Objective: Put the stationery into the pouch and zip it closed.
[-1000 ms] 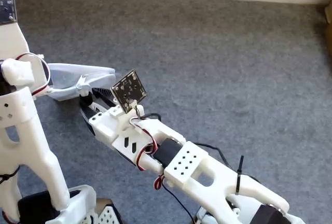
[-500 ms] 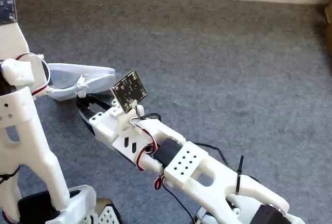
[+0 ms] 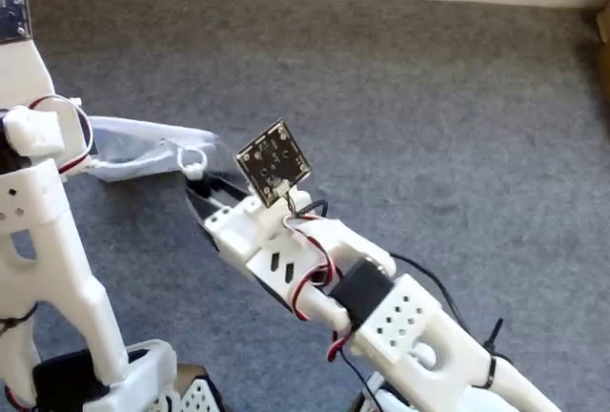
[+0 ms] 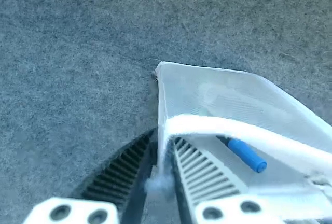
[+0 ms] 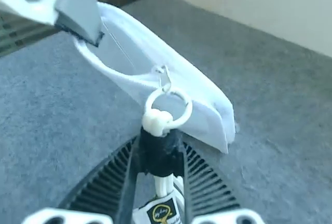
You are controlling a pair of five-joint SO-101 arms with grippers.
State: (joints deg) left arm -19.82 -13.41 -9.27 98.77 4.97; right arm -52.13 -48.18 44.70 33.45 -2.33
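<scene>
Left arm stands tall on the left side of the scene, wrist bent down over the pouch [image 3: 143,140]. The left gripper [image 4: 161,154] has its jaws pressed together on the pouch's left corner, the thin fabric edge pinched right between the ribbed pads.

The pouch, pale and see-through, lies at the left of the grey carpet [image 3: 429,97] and stretches rightward from that grip. Through the mesh you can see a blue pen-like piece [image 4: 247,155] inside, under the white zip edge. The mouth gapes open along the stretch between the two grippers.

Now the right arm: it comes in from the near right corner, stretched low and long on a diagonal toward the far left, its camera board [image 3: 274,157] tilted up above the wrist. The right gripper [image 5: 161,149] sits just beside the pouch's right end, jaws squeezed together on the black-wrapped tab of the zip pull [image 5: 167,109]. The pull's white ring stands clear beyond the fingertips and is hooked to the slider on the pouch's upper edge. From the high view, that ring sits just left of the pouch's right end, with the right gripper's dark fingers [image 3: 212,190] directly nearer.
</scene>
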